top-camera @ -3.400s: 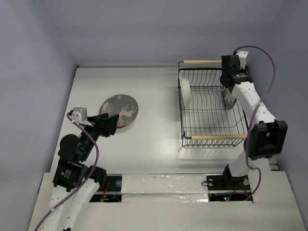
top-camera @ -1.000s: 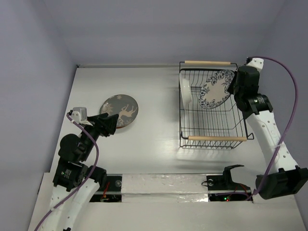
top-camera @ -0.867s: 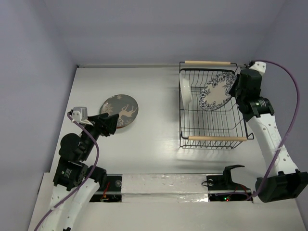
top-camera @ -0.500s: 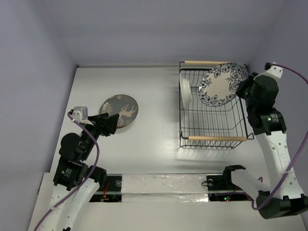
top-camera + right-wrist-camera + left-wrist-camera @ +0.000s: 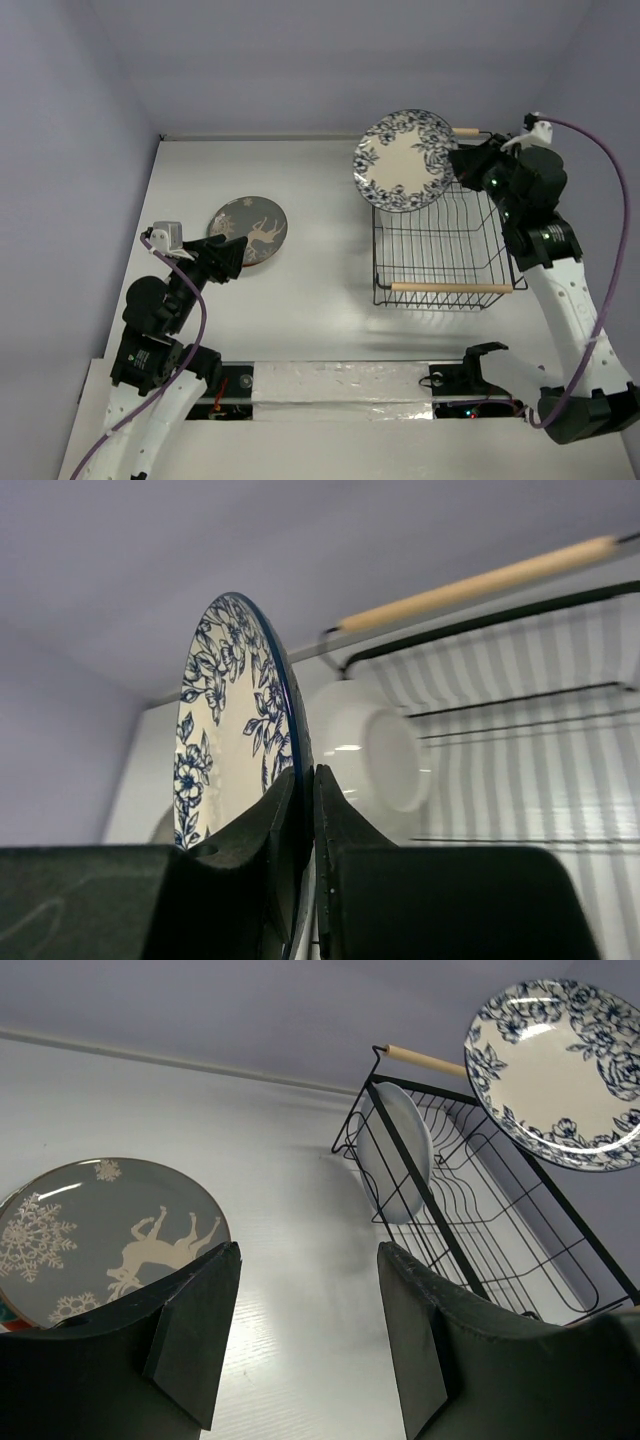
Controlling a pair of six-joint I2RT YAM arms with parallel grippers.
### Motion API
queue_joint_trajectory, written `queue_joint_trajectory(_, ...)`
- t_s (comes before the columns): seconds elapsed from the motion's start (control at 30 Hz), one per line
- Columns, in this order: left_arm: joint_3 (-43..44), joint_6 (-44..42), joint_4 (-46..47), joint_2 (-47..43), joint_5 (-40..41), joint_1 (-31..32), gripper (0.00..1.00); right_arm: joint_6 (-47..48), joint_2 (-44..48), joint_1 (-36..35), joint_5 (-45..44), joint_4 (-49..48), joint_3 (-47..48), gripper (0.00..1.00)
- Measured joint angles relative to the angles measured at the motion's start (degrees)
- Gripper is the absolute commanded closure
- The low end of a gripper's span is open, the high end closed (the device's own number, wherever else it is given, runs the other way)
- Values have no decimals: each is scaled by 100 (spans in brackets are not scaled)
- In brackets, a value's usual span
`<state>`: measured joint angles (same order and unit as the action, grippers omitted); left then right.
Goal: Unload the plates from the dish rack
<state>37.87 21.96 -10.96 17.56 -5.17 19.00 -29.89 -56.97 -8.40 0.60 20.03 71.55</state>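
**Floral plate in the air on a rim pinch**

Your right gripper (image 5: 306,810) has its fingers clamped on the edge of the floral plate (image 5: 404,160). The right wrist view shows only a narrow strip of rim between the pads. The plate hangs clear above the far left corner of the rack (image 5: 445,245), tilted with its face partly toward the overhead camera.

That thin hold is your main risk, I judge. A plate held by one edge can swing or creep in the pads if you turn the wrist fast or stop hard. A drop from here would land on the rack's wires or on the white plate (image 5: 400,1155).

Watch the low edge of the floral plate as you carry it left. It could clip the far handle (image 5: 425,1058) or the rack's top wire.

The rack holds one thing I can see: the white plate, standing on edge against the left wall.

Your left gripper (image 5: 308,1260) has its fingers apart and holds nothing. It hovers just beside the grey plate (image 5: 250,228), which lies flat on the table (image 5: 320,260). A sliver of colour under that plate's edge suggests others beneath it. Setting the floral plate down hard there could chip the pile, and the left arm crowds that spot.
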Motion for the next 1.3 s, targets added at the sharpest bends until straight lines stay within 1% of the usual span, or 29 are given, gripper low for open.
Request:
queue_joint_trajectory(0.17,0,0,0,0,-2,-17,46,-470,-623,-769,437,-839,-2,100)
queue_joint_trajectory(0.33,0,0,0,0,-7,-55,46,-737,-1429,-1674,433,-1434,-2,100)
queue_joint_trajectory(0.43,0,0,0,0,-7,-74,46,-791,-1987,-2188,284,-1600,72,100)
queue_joint_trajectory(0.67,0,0,0,0,-7,-74,46,-852,-3781,-3150,33,-1847,918,100)
queue_joint_trajectory(0.8,0,0,0,-2,-11,-74,46,-975,-4653,-3427,79,-2041,1318,100)
queue_joint_trajectory(0.93,0,0,0,-2,-13,-74,46,-1086,-5278,-3482,229,-2068,1613,100)
queue_joint_trajectory(1.3,0,0,0,-2,-17,-74,46,-1755,-6398,-3427,568,-2673,1840,100)
